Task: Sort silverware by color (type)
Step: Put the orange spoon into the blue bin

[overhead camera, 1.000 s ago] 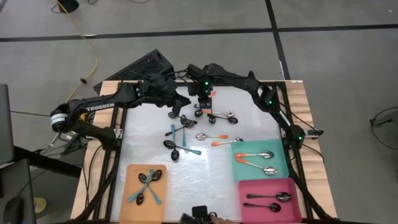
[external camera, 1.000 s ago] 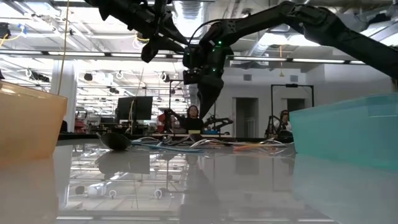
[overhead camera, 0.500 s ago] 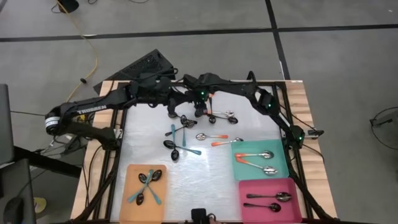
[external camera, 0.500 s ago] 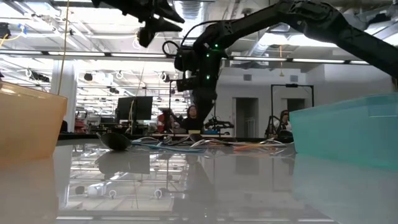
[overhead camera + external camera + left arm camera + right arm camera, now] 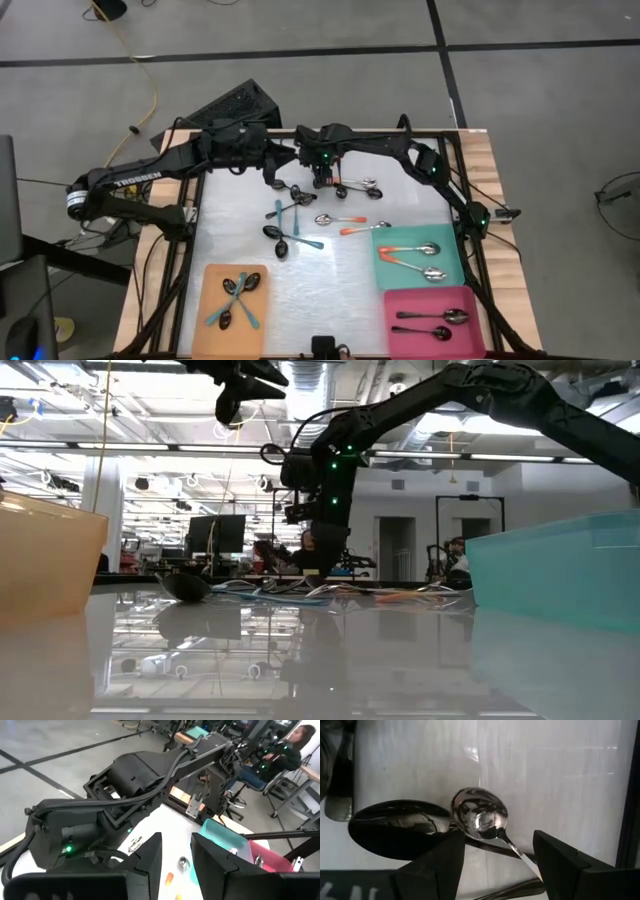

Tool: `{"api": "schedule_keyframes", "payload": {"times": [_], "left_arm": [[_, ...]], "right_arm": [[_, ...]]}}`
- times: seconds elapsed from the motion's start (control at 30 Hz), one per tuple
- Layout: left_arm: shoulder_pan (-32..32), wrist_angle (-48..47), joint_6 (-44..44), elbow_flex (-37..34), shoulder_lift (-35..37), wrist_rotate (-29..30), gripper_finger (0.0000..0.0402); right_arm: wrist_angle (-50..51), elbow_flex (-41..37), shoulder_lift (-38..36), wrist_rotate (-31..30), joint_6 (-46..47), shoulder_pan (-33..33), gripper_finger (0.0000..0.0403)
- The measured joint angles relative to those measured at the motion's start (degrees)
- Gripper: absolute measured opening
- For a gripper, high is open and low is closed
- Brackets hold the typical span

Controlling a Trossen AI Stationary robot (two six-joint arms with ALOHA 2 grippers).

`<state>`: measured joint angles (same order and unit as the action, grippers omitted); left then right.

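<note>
High view shows the right gripper (image 5: 322, 180) lowered over the far middle of the table (image 5: 330, 290), at the far edge of the loose spoons (image 5: 300, 215) scattered across the table's centre. Right wrist view has its 2 fingers (image 5: 437, 865) spread wide, 1 on each side of a shiny silver spoon bowl (image 5: 480, 815) lying on the white surface, with a larger dark bowl (image 5: 400, 827) touching it (neither finger is seen touching metal).

The left gripper (image 5: 278, 172) hangs just left of the right one, above the far-left part of the pile; in the left wrist view its fingers (image 5: 150, 862) stand partly apart with nothing between them.

Sorted spoons already lie in the trays along the near side: teal-handled ones in the orange tray (image 5: 215, 320) at near left, orange-handled ones in the teal tray (image 5: 450, 270) at right, and plain metal ones in the pink tray (image 5: 400, 335) nearest, right.
</note>
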<state>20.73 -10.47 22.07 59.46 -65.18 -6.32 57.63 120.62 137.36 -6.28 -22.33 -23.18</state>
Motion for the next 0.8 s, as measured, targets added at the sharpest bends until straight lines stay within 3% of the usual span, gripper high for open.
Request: {"api": "schedule_keyframes", "payload": {"times": [0.8], "left_arm": [[0.02,-2.61,-1.23,0.0,-0.06,1.48,0.0088]], "right_arm": [[-3.68,-0.07,1.92,-2.07,-0.24,0.02,0.0237]]}}
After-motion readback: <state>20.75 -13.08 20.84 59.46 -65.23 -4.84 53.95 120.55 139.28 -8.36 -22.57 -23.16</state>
